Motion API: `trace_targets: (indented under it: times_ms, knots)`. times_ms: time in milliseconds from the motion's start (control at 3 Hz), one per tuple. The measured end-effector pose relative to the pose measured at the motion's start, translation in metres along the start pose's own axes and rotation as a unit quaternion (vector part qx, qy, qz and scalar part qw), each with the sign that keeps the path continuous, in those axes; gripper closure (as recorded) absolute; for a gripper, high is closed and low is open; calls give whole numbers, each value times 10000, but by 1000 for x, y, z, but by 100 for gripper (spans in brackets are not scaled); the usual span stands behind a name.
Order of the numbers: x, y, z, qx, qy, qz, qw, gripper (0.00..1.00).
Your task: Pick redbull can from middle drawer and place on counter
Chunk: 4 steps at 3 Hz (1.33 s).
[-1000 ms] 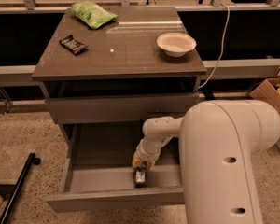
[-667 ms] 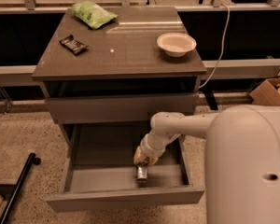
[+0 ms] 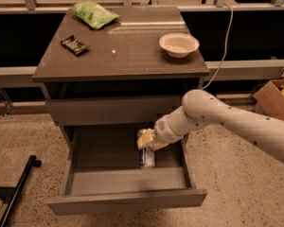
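Observation:
The middle drawer (image 3: 94, 150) stands pulled open below the closed upper drawer front (image 3: 109, 110). My gripper (image 3: 146, 145) reaches down into the drawer's right half from the right, its yellowish fingers (image 3: 144, 138) shut on the top of the redbull can (image 3: 147, 159). The silver can hangs upright under the fingers, well above the drawer floor. The counter (image 3: 128, 51) is the glossy grey-brown top of the cabinet, above the gripper.
On the counter lie a white bowl (image 3: 178, 44) at the right, a green bag (image 3: 94, 14) at the back left and a dark snack bar (image 3: 75, 45) at the left. A cardboard box (image 3: 277, 96) stands at the far right, and a black stand leg (image 3: 19, 188) lies on the floor at the left.
My gripper has risen inside the drawer, and the can has come up with it from the drawer floor. The arm now reaches in from the right of the view.

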<state>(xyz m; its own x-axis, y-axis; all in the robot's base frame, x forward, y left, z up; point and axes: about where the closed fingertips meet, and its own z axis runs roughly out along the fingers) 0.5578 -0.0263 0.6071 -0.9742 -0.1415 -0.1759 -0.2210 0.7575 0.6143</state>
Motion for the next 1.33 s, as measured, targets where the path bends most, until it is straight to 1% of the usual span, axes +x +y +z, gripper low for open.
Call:
trace_targets:
  times_ms: [333,667,1000,1333]
  knots:
    - [3,54,-98,-180,-527,-1060,9928,100]
    - [-3,103,-198,315,-1296,-2333,9632,100]
    - [-41,140,-277,755,-2108,-3435,9121,100]
    - [-49,146,-289,847,-2203,-3795,8946,100]
